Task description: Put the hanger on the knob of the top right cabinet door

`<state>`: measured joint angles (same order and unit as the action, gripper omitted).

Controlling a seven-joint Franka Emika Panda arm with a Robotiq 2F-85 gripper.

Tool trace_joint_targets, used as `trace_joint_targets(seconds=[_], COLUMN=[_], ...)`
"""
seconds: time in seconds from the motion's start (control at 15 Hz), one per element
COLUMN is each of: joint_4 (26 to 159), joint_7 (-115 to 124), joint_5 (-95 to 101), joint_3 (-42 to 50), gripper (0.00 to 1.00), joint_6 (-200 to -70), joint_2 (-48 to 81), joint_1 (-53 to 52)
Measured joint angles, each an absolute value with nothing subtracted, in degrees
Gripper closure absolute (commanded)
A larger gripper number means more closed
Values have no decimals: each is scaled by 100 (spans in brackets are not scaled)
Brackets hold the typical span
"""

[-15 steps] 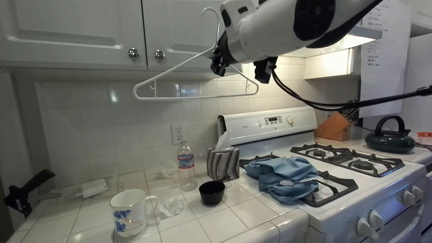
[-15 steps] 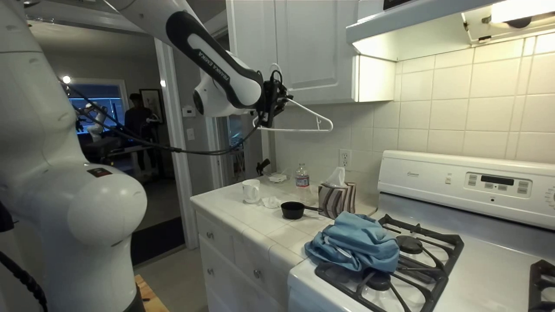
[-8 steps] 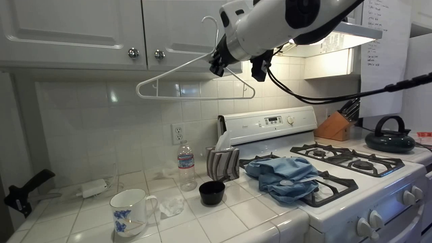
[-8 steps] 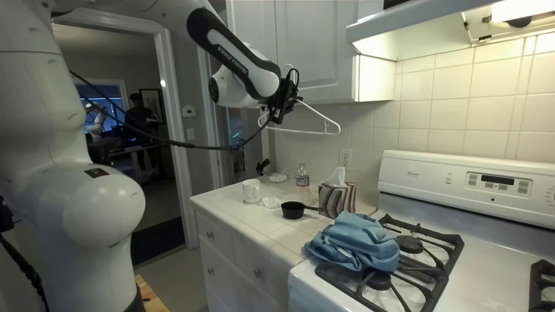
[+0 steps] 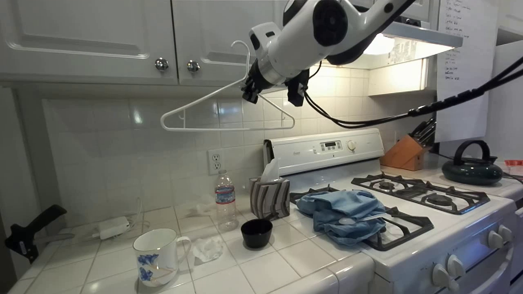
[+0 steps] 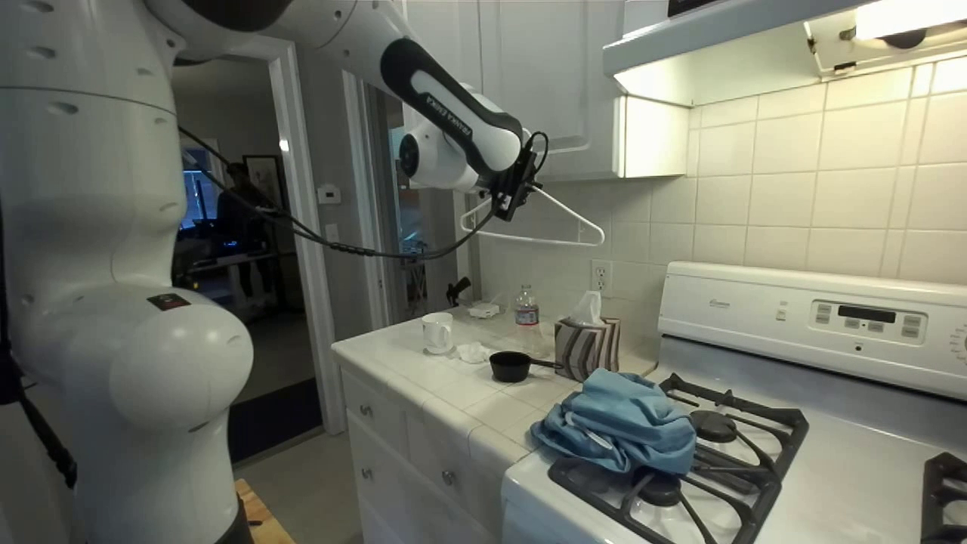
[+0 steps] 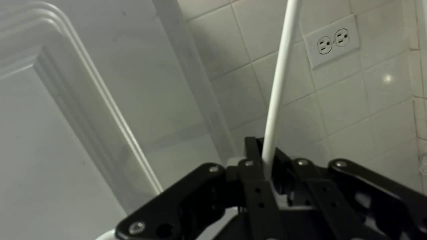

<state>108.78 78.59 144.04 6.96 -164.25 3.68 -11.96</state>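
The thin white hanger (image 5: 229,129) hangs hook up from my gripper (image 5: 248,92). The black jaws are shut on it just below the hook, also in the wrist view, where its white bar (image 7: 279,73) runs up from between the fingers (image 7: 253,150). The round metal knob (image 5: 193,66) sits low on the right cabinet door (image 5: 229,28). In that exterior view the hook appears right of the knob and a little higher, apart from it. The hanger (image 6: 544,240) also shows in an exterior view, where the hook and knob are hidden.
Another knob (image 5: 162,64) is on the left door. Below stand a bottle (image 5: 226,200), a tissue box (image 5: 269,198), a mug (image 5: 157,257) and a small black pan (image 5: 256,233). A blue cloth (image 5: 345,214) lies on the stove. The range hood (image 5: 421,34) is at the right.
The gripper has moved down with the hanger, to the left in one exterior view and to the right in another. The hook has come lower, toward the knob's height. The grip stays shut.
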Motion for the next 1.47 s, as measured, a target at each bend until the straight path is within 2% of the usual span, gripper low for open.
trace_joint_targets(seconds=[0.73, 0.8, 1.07, 1.13, 1.47], joint_4=[10407, 10348, 10190, 10178, 10191], joint_7=[7553, 7492, 7336, 7332, 7327], joint_5=[14404, 14401, 14384, 14384, 14382], joint_3=[638, 633, 623, 624, 626], gripper=[98, 93, 93, 98, 98], joint_6=[-16411, -16411, -16412, -16412, -16393], joint_2=[1063, 1085, 1171, 1181, 1198], joint_1=[-1341, -1379, -1470, -1468, -1471])
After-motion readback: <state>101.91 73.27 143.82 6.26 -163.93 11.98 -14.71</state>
